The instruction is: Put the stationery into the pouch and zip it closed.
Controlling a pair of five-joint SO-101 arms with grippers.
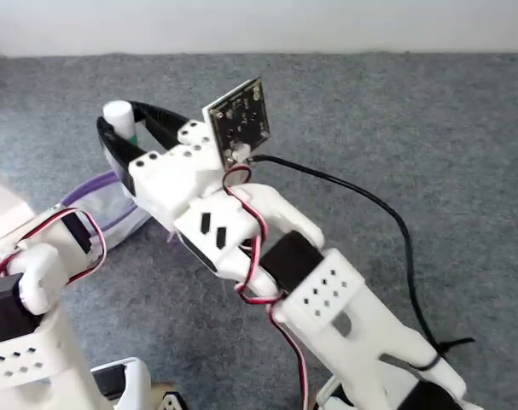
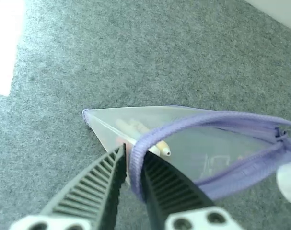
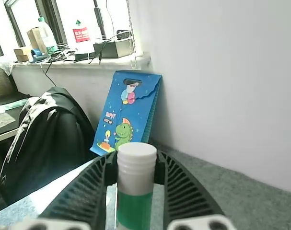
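Note:
A clear pouch (image 1: 105, 201) with a purple zipper lies on the grey carpet at the left. My left gripper (image 2: 132, 154) is shut on the zipper edge of the pouch (image 2: 183, 139), holding its mouth up. A cream pen (image 2: 152, 146) lies inside. My right gripper (image 1: 126, 124) hangs above the pouch's far end, shut on a glue stick (image 1: 119, 110) with a white cap and green body. The right wrist view shows the glue stick (image 3: 135, 187) upright between the black fingers (image 3: 179, 191). Its white cap (image 2: 289, 178) shows beside the pouch mouth.
A white flat part of my left arm shows at the left edge, beside the pouch. A black cable (image 1: 395, 218) trails from the right arm across the carpet. Bare carpet stretches to the right and back, up to the wall.

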